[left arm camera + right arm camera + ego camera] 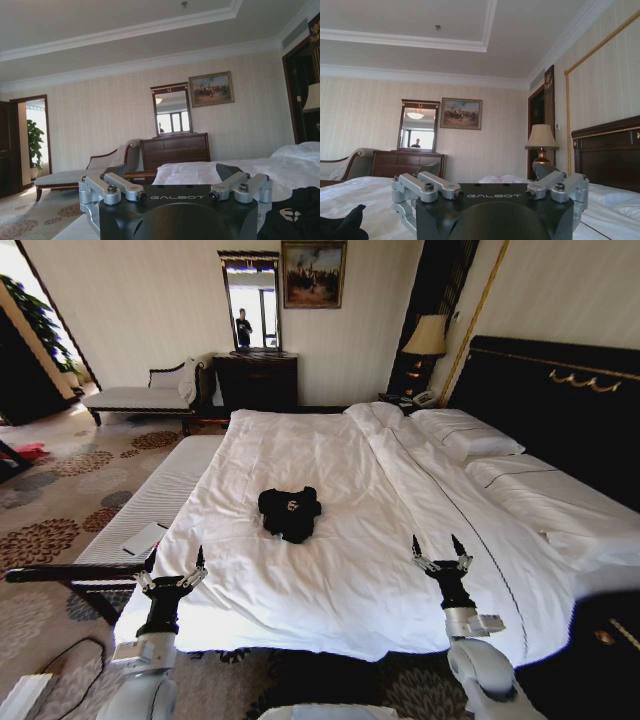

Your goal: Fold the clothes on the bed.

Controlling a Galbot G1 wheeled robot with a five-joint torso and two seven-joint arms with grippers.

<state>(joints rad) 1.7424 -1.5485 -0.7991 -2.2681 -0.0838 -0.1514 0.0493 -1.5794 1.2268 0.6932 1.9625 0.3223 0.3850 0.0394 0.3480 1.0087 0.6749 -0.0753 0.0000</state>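
Standing at long side of bed (330, 590), both arms raised over its near edge. Landmark = black T-shirt (290, 512).

T-shirt: crumpled in a small heap on the white duvet, roughly mid-bed, well short of the pillows (465, 432) by the dark headboard (560, 400). White mark on chest faces up; lettering too small to read. Shirt not folded, nothing touching it.

My left gripper (174, 578): nearer me than the shirt, off to its left, over the duvet's near-left corner. Fingers spread wide, holding nothing. Left wrist view: both silver finger linkages splayed apart on gripper (176, 192), shirt edge w/ white mark (292, 215) close beside it, bed beyond.

My right gripper (442, 558): nearer me than the shirt, off to its right, about level w/ the left one. Also wide open, empty. Right wrist view: gripper (490, 190) w/ linkages apart, a black bit of shirt (342, 227) low at frame edge, apart from fingers.

Both grippers well apart from shirt, which sits between them and farther across the bed.

Surroundings rel. to shirt: white bench-like pad (155, 502) along bed's foot, a flat pale item (143, 539) lying on it. Far beyond shirt, against back wall: dark dresser (257, 380) w/ mirror (251, 302), painting (313, 273) next to it, chaise (150, 392) to dresser's left. Lamp (426, 338) in the corner by the headboard. Patterned carpet (60, 500) left of bed.
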